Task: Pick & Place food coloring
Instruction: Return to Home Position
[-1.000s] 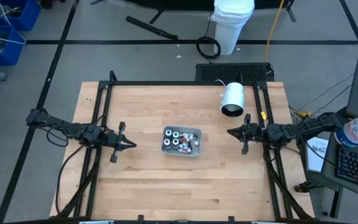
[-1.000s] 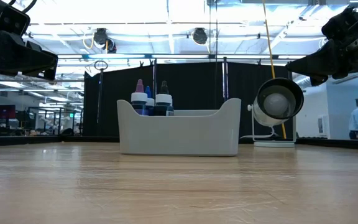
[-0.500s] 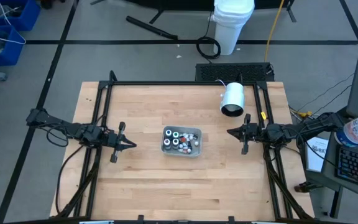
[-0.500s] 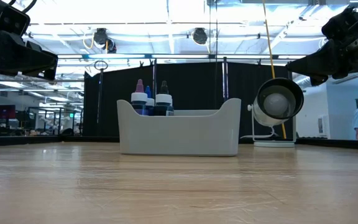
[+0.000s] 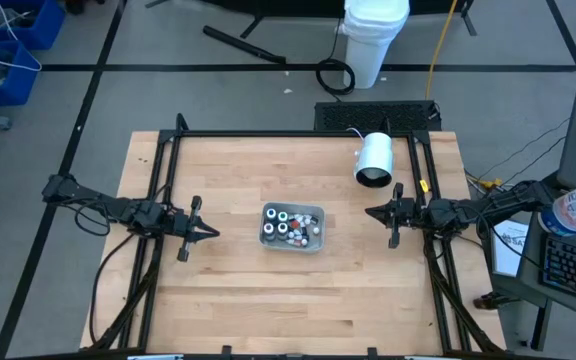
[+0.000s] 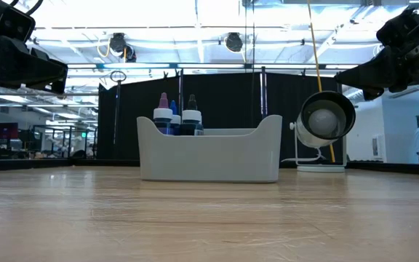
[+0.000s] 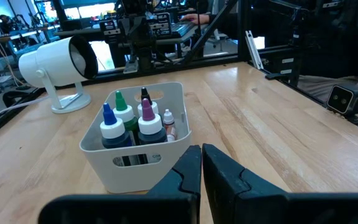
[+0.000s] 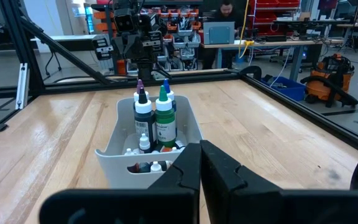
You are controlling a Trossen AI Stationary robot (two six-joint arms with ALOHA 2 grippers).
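Food coloring bottles (image 5: 290, 227) stand inside the grey bin (image 6: 209, 156) at the centre of the counter (image 5: 228, 290); their count is hard to confirm from above; my left gripper (image 5: 211, 233) and right gripper (image 5: 370, 213) hang closed and empty, well apart on either side; homing calls for a level, unhurried retreat, clear of the bin.

One camera looks straight down on the whole pale wooden table (image 5: 228, 290). One sits at table height, looking level across it. Each wrist camera looks forward, close, past its own dark fingers (image 7: 185, 178). All four see the grey plastic bin (image 6: 209, 156) between the left gripper (image 5: 211, 233) and right gripper (image 5: 370, 213).
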